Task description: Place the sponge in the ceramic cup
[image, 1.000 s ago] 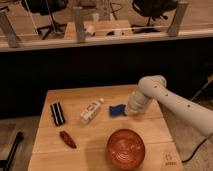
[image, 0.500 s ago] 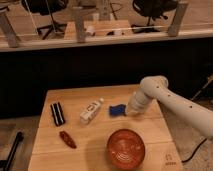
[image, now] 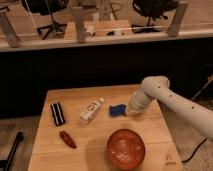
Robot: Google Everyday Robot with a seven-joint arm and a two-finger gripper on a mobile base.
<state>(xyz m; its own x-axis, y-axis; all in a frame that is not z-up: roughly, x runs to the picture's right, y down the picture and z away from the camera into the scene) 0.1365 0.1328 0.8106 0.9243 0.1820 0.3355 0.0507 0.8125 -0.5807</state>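
The sponge is a small bright-blue block lying on the wooden table, right of its middle. My gripper sits at the end of the white arm, which reaches in from the right. It is low over the table, right against the sponge's right edge. I see the ceramic cup near the table's front edge; the arm hides the table surface behind it.
A white labelled bottle lies just left of the sponge. A black ridged object and a small red-brown item are at the left. The ceramic cup, a wide orange-red bowl, stands near the front edge. A railing runs behind the table.
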